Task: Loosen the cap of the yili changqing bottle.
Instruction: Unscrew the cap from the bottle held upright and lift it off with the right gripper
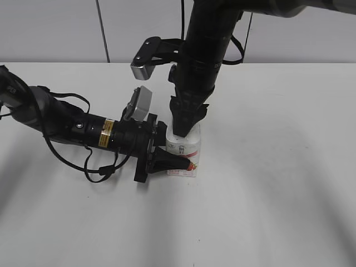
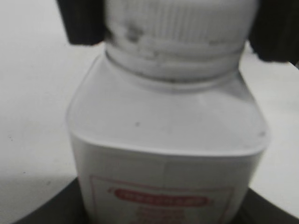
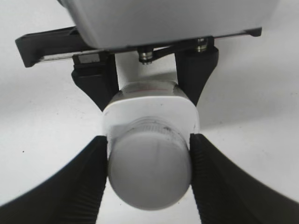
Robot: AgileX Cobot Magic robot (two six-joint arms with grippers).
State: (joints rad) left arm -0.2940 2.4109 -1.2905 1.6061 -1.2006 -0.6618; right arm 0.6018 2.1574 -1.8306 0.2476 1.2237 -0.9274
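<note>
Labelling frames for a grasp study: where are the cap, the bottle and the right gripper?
cap (image 3: 149, 175), right wrist view, flat top.
bottle (image 2: 163, 116), left wrist view, sloped shoulder.
right gripper (image 3: 148, 179), right wrist view, between its fingers.

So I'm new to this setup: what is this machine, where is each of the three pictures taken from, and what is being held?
It is a robot with two black arms working over a white table. The wide picture comes from a camera in front; the other two come from cameras on each wrist. Only one thing stands on the table: a small white drink bottle with a pink-red label. The left hand reaches in sideways, its fingers clamping the bottle's body. The right hand comes straight down, a finger on either side of the ribbed white cap, seemingly touching it. The left wrist view shows the cap between those dark fingers.
</note>
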